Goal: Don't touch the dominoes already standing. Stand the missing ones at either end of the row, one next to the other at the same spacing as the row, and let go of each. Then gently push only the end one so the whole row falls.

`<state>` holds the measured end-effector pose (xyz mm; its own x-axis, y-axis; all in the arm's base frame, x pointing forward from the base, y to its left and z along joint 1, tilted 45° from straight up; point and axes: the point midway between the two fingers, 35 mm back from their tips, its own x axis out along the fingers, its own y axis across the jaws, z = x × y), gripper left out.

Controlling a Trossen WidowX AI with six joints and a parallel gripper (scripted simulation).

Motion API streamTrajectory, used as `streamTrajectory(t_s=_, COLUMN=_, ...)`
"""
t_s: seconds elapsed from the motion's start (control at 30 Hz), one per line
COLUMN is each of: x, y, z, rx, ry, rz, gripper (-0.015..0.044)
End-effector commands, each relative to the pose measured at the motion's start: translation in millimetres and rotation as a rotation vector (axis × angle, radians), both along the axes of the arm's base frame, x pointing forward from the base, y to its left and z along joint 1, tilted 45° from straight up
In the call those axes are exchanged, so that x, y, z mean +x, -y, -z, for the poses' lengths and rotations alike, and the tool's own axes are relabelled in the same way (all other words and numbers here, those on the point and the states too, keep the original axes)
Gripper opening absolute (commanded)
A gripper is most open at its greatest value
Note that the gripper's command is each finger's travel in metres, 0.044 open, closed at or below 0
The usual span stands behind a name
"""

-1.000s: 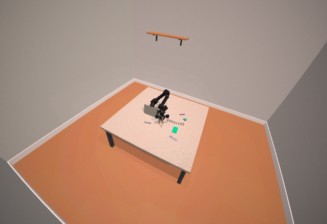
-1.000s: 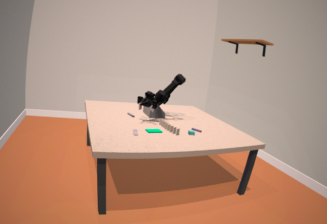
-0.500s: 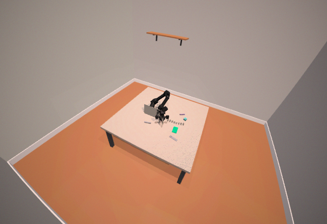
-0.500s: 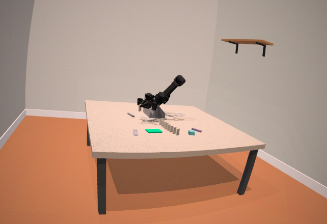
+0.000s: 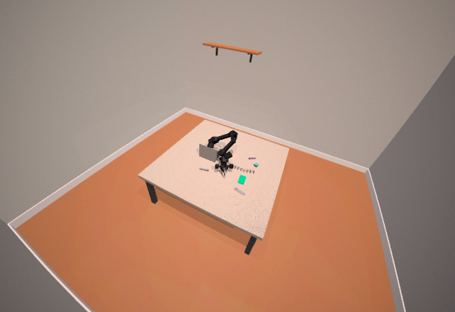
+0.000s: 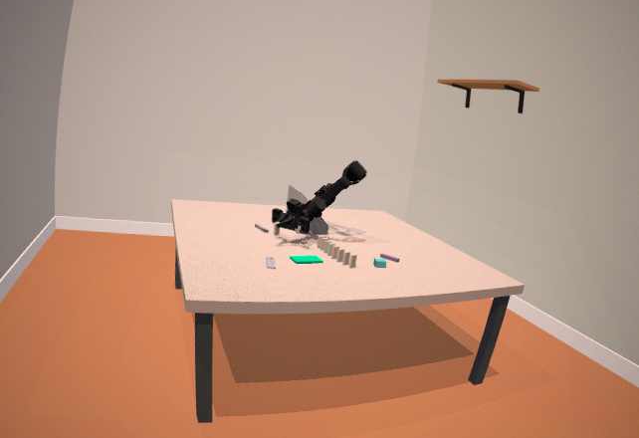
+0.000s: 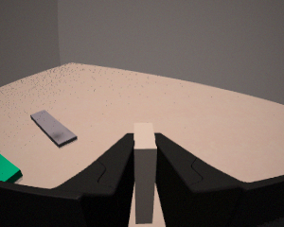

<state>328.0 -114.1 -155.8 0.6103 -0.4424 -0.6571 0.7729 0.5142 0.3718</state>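
A row of several beige dominoes stands upright on the table; its end domino farthest from the arm stands clear of the gripper. The row's other end is near the arm, and in the top view the gripper partly covers that area. My gripper is shut on a beige domino, held upright between the fingertips. It is beyond the arm-side end of the row and off to one side, above the table. The gap between the held domino's foot and the table is hard to judge.
A green flat block and a pale lilac bar lie beside the row. A teal block and purple bar lie opposite. Another grey bar lies near the gripper.
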Motion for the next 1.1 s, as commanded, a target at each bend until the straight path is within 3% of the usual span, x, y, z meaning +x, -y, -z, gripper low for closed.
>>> streamTrajectory(t_s=0.0, x=0, y=-9, z=11, rx=-0.002, ry=0.009, rz=0.006, gripper=0.0027)
streamTrajectory(t_s=0.63, x=-7, y=-27, z=32, rx=-0.004, ry=0.010, rz=0.003, gripper=0.0027)
streamTrajectory(t_s=1.07, x=-7, y=-27, z=32, rx=-0.004, ry=0.010, rz=0.003, gripper=0.0368)
